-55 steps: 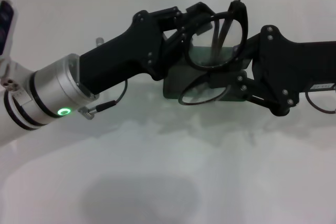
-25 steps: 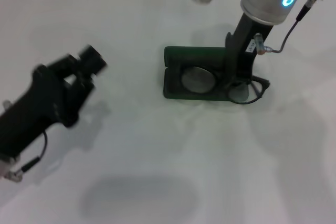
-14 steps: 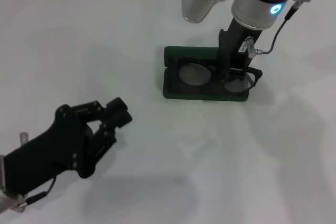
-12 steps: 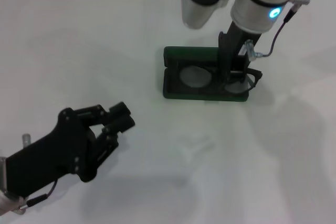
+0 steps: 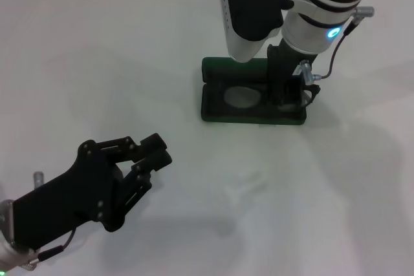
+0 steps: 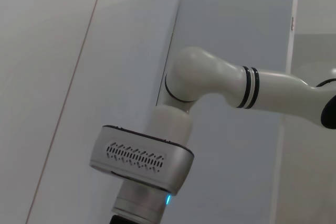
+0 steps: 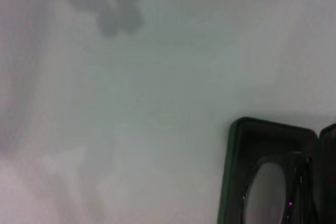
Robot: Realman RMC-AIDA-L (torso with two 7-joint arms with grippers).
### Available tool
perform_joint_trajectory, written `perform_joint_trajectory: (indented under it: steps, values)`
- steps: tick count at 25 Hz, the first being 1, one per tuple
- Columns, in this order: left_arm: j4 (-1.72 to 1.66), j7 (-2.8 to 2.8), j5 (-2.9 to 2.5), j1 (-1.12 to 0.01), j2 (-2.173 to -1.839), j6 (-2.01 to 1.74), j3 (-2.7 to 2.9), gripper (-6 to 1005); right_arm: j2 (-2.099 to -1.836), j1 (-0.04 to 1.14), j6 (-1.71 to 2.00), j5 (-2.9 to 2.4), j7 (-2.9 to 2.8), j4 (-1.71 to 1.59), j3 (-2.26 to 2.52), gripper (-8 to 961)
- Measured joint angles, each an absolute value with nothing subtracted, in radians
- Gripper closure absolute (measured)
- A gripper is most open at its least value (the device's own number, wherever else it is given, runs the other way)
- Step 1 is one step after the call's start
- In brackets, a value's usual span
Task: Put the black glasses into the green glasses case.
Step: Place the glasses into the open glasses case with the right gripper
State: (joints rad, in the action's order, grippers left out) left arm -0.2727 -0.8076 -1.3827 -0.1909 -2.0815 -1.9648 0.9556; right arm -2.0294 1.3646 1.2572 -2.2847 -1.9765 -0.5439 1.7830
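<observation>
Left gripper [image 5: 152, 153] pulled back since earlier frame, now well above near-left counter [image 5: 194, 30], well apart from case, jaws part-spread, grasping nothing. Right gripper [image 5: 284, 92] down into green glasses case [image 5: 217, 111], lid open; jaws hidden behind wrist, grip cannot be told. Black glasses [image 5: 242, 95] inside case; one lens clear, other side covered by gripper.

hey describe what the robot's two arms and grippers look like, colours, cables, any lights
The left gripper is matte black, angular, with linkage fingers, screws showing, and a thin black cable beneath. The right gripper is black too, on a silver wrist with a glowing blue ring light and a black cable on a metal plug. The right arm is glossy white, rounded, with black bands.
</observation>
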Motion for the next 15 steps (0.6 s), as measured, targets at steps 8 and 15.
perform_joint_trajectory:
  steps: [8, 15]
  values:
    - [-0.270, -0.807, -1.381, -0.201, -2.087, -1.958, 0.956, 836, -2.029, 1.363, 1.243, -2.267, -1.955, -0.545, 1.797, 847]
    - [-0.269, -0.807, -1.376, -0.200, -2.087, -1.957, 0.956, 837, -2.029, 1.361, 1.243, -2.258, -1.952, -0.534, 1.798, 846]
